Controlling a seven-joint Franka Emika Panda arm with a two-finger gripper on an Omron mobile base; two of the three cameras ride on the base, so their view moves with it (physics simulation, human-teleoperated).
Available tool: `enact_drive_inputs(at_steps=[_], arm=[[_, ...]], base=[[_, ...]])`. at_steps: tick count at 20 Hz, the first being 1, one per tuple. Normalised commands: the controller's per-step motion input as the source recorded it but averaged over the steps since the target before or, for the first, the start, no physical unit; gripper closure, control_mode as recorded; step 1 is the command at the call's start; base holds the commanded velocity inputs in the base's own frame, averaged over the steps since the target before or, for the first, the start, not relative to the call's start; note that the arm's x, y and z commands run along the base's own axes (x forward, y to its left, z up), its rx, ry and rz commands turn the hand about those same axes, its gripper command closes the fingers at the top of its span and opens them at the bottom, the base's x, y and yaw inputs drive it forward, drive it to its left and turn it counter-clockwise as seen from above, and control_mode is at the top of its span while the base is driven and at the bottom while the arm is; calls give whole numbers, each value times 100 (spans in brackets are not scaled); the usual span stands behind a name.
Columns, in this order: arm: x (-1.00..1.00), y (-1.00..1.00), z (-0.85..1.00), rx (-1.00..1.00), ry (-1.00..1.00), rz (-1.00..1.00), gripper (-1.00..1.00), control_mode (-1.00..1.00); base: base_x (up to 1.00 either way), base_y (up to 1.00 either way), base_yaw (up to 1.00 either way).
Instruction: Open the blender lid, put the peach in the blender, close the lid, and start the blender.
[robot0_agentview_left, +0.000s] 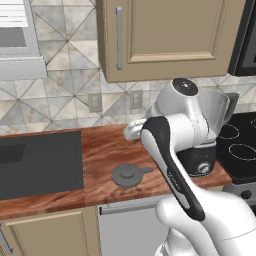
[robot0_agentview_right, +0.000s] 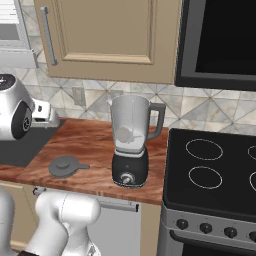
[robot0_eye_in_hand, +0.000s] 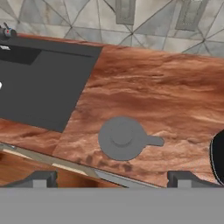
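Observation:
The blender (robot0_agentview_right: 130, 170) stands on the wooden counter beside the stove, its clear jar (robot0_agentview_right: 130, 122) uncovered. A pale round shape inside the jar is the peach (robot0_agentview_right: 125, 135). The blender lid (robot0_agentview_right: 64, 166) (robot0_agentview_left: 129, 175) lies flat on the counter, left of the blender, and sits centred in the hand view (robot0_eye_in_hand: 122, 138). My gripper (robot0_eye_in_hand: 113, 178) hangs above the counter over the lid, open, fingertips (robot0_eye_in_hand: 41, 178) wide apart and empty. In the left base view my arm hides part of the blender (robot0_agentview_left: 220, 112). The blender's black base (robot0_eye_in_hand: 217, 157) shows at the hand view's right edge.
A dark sink (robot0_agentview_left: 40, 162) (robot0_eye_in_hand: 39, 87) is set into the counter left of the lid. The black stove (robot0_agentview_right: 220, 170) adjoins the blender on the right. Wall cabinets (robot0_agentview_right: 110, 35) and a microwave (robot0_agentview_right: 225, 40) hang overhead. Outlets (robot0_eye_in_hand: 127, 11) sit on the tiled wall.

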Motion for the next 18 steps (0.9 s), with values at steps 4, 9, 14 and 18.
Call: enact_drive_inputs(at_steps=[4,9,14,18], arm=[[1,0,-70,0,10,0,-100,-100],[2,0,-73,-2,20,0,-100,-100],[5,0,-64,-5,22,0,-100,-100],[12,0,-42,-8,17,0,-100,-100]], base=[[0,0,0],[0,0,0],[0,0,0],[0,0,0]])
